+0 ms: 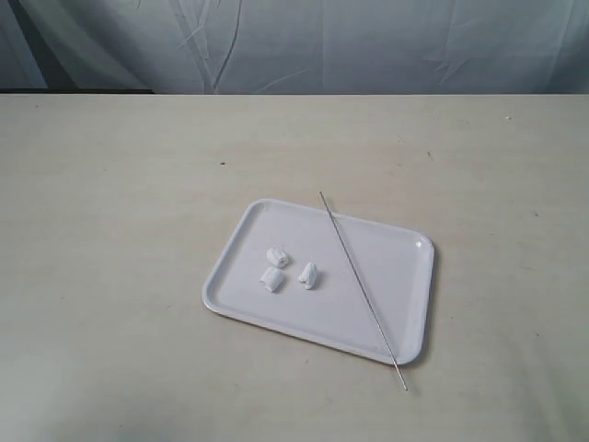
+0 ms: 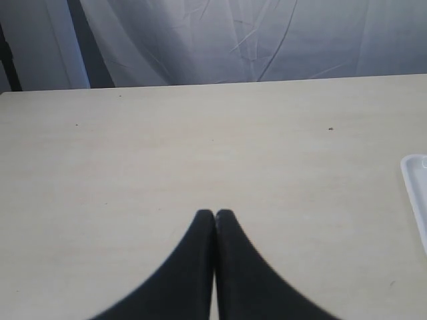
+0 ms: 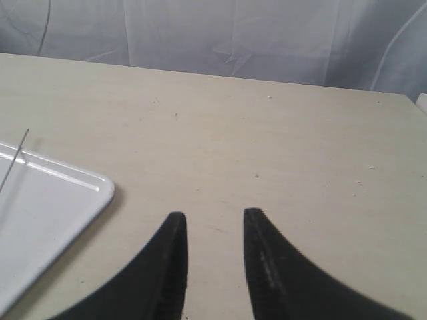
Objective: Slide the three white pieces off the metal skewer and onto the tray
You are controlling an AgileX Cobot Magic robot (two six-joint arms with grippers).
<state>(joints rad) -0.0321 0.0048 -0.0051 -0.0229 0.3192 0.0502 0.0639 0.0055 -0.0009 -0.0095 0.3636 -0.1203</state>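
Observation:
The white tray (image 1: 276, 219) lies on the table, right of the middle in the exterior view. Three white pieces rest loose on it: one (image 1: 277, 256), a second (image 1: 271, 280) and a third (image 1: 308, 274). The metal skewer (image 1: 359, 284) lies bare across the tray's right part, both ends past the rim. Neither arm shows in the exterior view. My left gripper (image 2: 215, 215) is shut, empty, over bare table, with the tray's edge (image 2: 413, 187) off to one side. My right gripper (image 3: 213, 217) is open with nothing between its fingers; the tray's corner (image 3: 100, 187) and the skewer's tip (image 3: 23, 141) lie beside it.
The light table (image 1: 110, 230) stretches around the tray on all sides. A grey-white cloth backdrop (image 1: 294, 46) hangs behind the table's far edge.

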